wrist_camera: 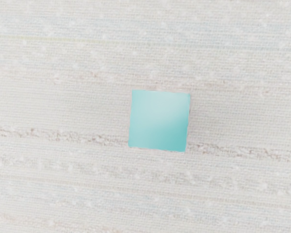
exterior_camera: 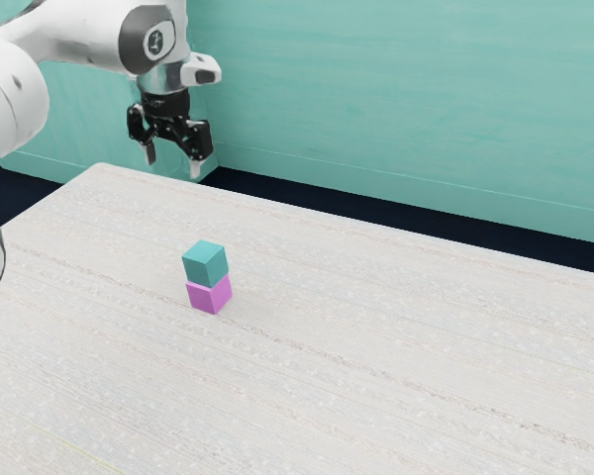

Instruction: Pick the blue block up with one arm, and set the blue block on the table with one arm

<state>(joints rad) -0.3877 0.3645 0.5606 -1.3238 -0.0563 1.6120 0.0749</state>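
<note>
My gripper (exterior_camera: 172, 166) is open in the exterior view, high up and pointing down, with nothing between its separated fingers. Below it and apart from it, the blue block (exterior_camera: 205, 263), teal in tone, rests on top of a magenta block (exterior_camera: 210, 295). That lower block stands on the pale table (exterior_camera: 376, 346). Seen from above in the wrist view, the blue block (wrist_camera: 159, 121) shows its square top face and hides the magenta one beneath it.
Bare, streaked tabletop (wrist_camera: 63, 184) surrounds the stack. The table's far edge runs behind it in the exterior view, and a teal wall (exterior_camera: 396, 89) rises beyond a dark strip of floor.
</note>
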